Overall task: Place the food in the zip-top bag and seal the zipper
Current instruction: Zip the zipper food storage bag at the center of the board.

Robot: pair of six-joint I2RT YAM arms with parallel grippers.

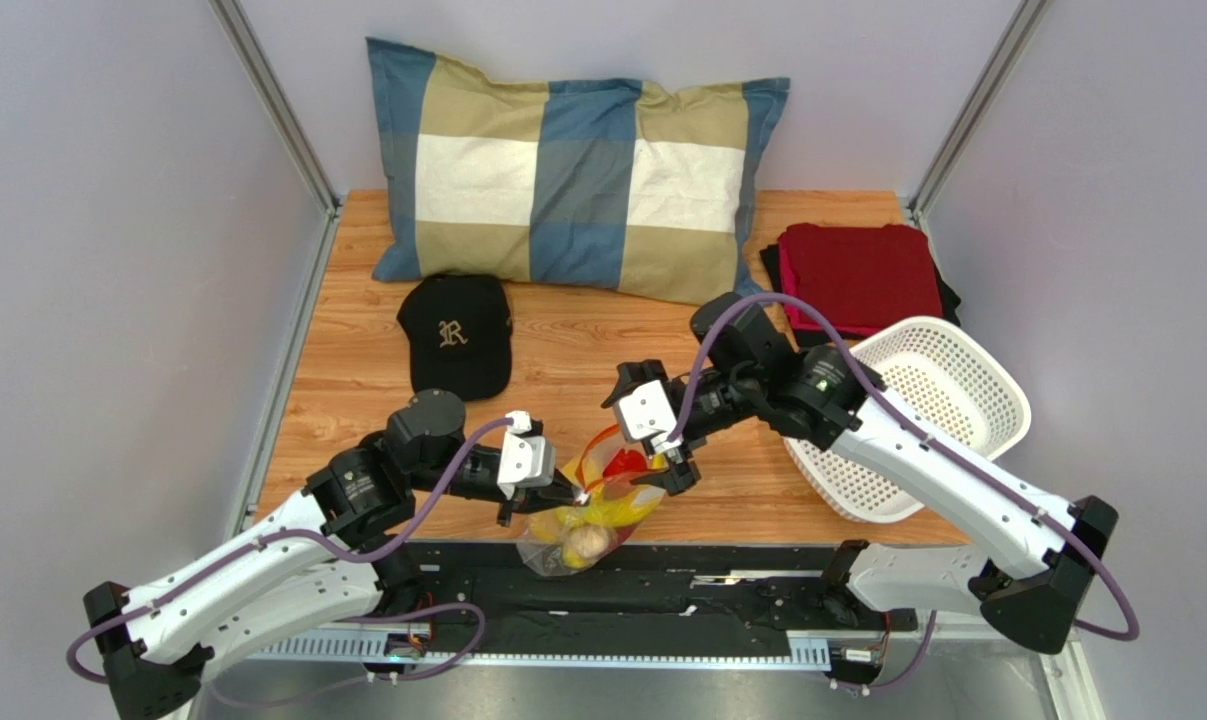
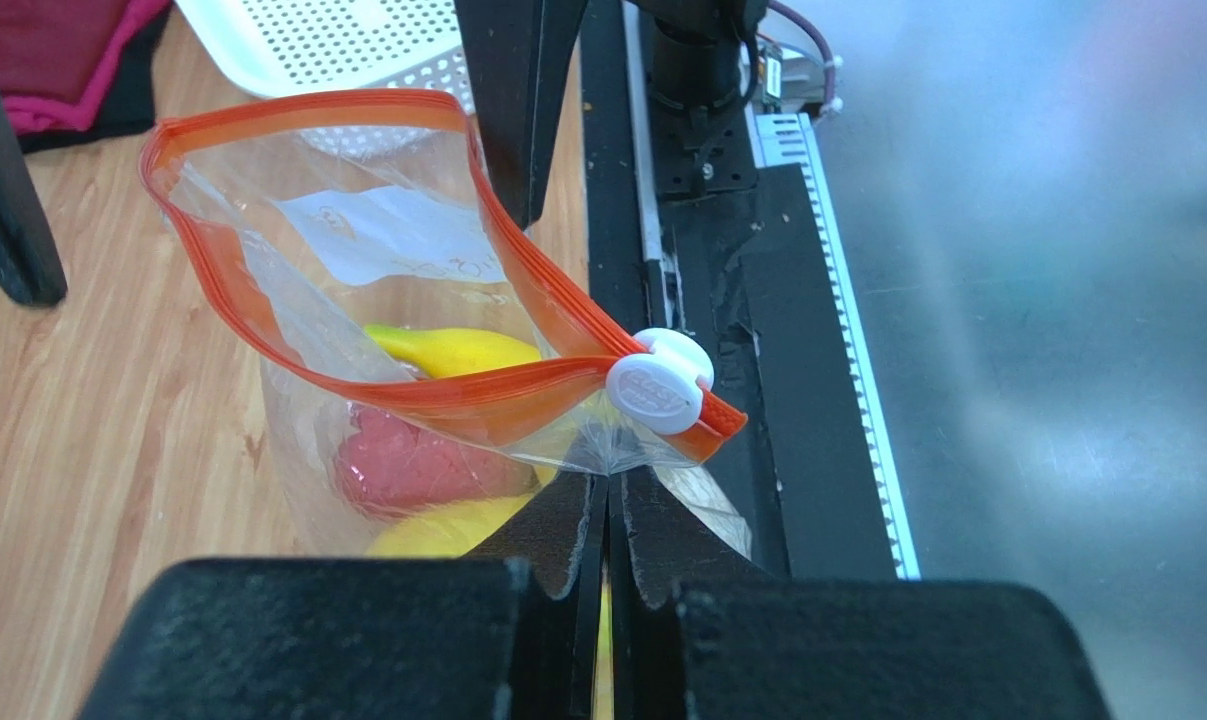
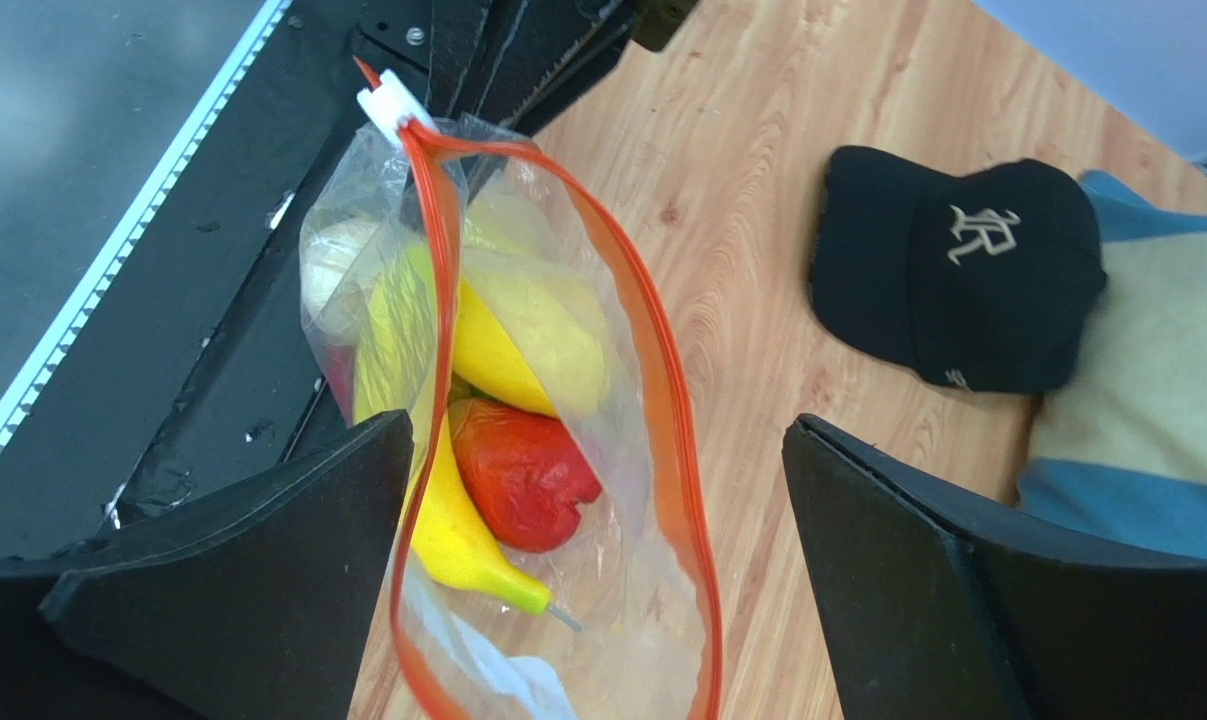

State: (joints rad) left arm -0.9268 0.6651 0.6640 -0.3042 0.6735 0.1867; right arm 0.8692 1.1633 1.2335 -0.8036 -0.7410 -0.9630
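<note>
1. Black left gripper [image 2: 609,503], pressed together, pinches the bag [image 2: 294,300] corner just under the slider [image 2: 659,381].
2. The zipper [image 2: 474,393] runs away from that grip toward the right gripper [image 3: 594,450], with the mouth gaping. A banana [image 3: 467,548] and a red piece [image 3: 522,468] lie inside.
3. The right gripper is spread wide astride the mouth, gripping nothing. The slider sits at its far end, so sealing likely falls to it.
4. The cap [image 3: 955,270] and basket [image 1: 947,375] lie well apart, blocking nothing.

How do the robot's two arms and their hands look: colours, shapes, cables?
The left arm and the right arm have white shells with round black joints and black bases. A purple cable loops along each. The left hand and the right hand have white bodies and two black wedge-shaped fingers each. I see no readable markings.
</note>
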